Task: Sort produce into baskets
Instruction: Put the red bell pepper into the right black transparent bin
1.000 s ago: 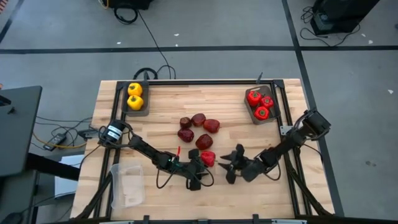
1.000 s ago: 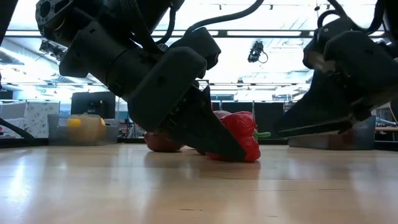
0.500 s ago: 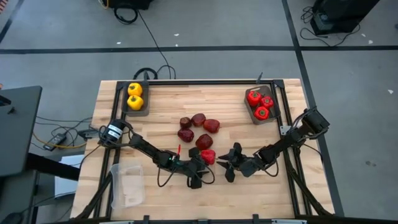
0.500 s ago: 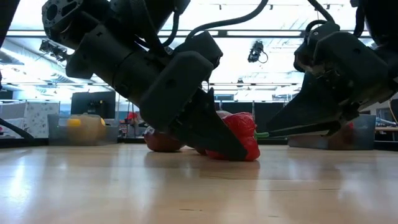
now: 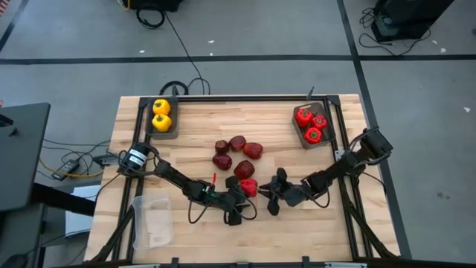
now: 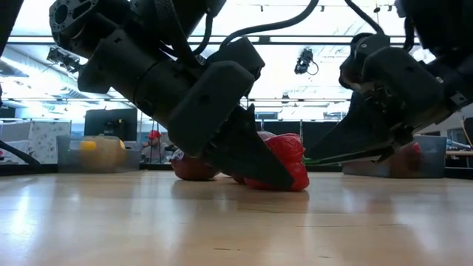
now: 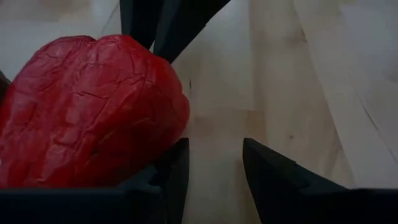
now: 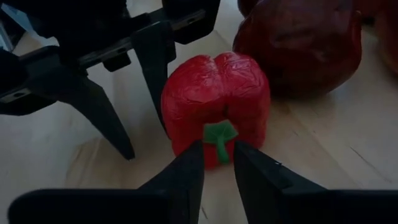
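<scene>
A bright red pepper (image 8: 214,106) lies on its side on the wooden table, green stem (image 8: 219,140) toward my right gripper. My right gripper (image 8: 219,163) comes at it from the table's right, with a narrow gap between its fingers and one fingertip on each side of the stem. My left gripper (image 7: 214,168) stands open on the pepper's near side, nothing between its fingers. Several dark maroon fruits (image 5: 236,152) sit just beyond the pepper. My left gripper has the outer side of one finger (image 7: 177,162) against the red pepper's side (image 7: 168,124), coming slanted down from the table's left. The pepper rests on the table. My right gripper's fingertips (image 8: 193,162) flank the green stem; whether they touch it I cannot tell.
A dark tray with two yellow peppers (image 5: 161,117) is at the far left, and a dark tray with three red peppers (image 5: 311,125) at the far right. A clear plastic tray (image 5: 152,219) lies near the front left corner. Bare wood lies in front of both grippers.
My right gripper has moved toward the table's left, up to the red pepper's stem. The pepper and my left gripper have stayed where they were.
</scene>
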